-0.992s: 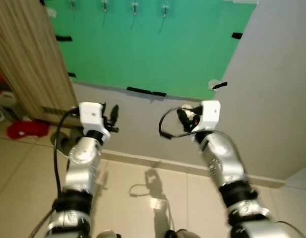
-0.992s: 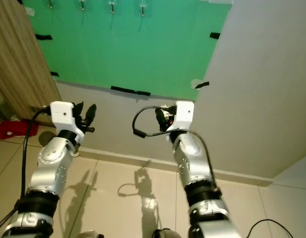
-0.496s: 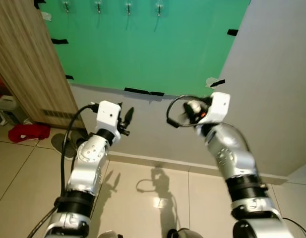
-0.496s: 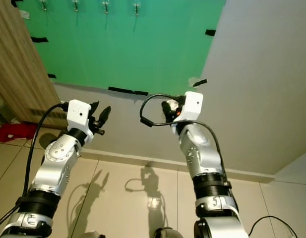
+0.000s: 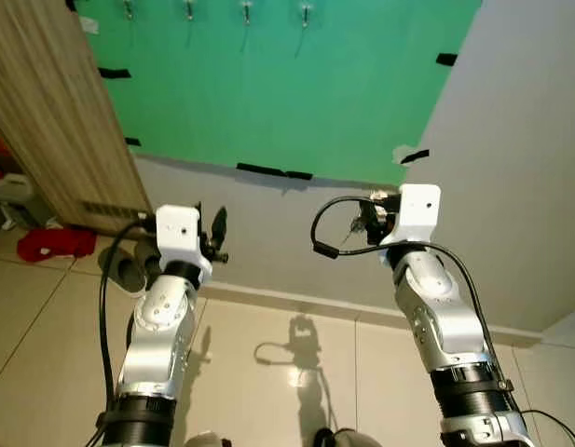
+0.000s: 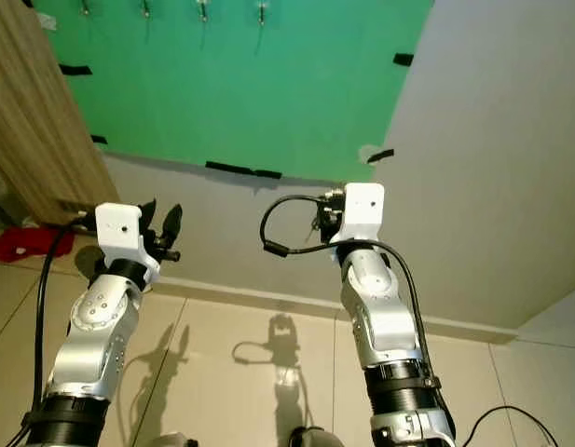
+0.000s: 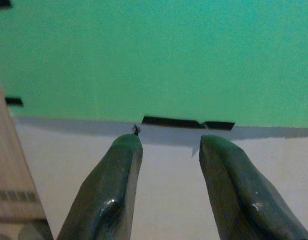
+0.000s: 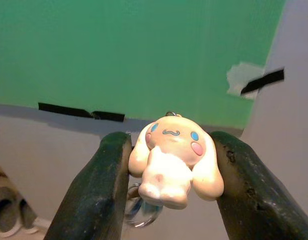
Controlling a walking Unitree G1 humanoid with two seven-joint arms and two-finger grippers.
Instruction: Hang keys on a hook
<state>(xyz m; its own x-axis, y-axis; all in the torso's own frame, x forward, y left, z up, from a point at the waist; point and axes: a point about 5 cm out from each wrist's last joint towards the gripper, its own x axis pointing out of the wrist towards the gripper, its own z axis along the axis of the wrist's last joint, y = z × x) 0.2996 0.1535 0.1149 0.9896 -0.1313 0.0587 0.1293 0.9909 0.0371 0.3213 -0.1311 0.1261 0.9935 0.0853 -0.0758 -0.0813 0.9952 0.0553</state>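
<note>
The right gripper [image 8: 171, 165] is clamped on the keys [image 8: 169, 162] by their cream rabbit charm, with the clear ring hanging below its fingers, probably so the ring is free to catch a hook. It is raised toward the green board [image 5: 296, 84], well below the row of hooks [image 5: 246, 13] along the board's top edge. The left gripper [image 7: 166, 190], jaws apart and empty, points at the board's lower edge.

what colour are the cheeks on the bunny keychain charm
Pink, on a cream bunny charm with blue eyes; clearest in the right wrist view.
</note>
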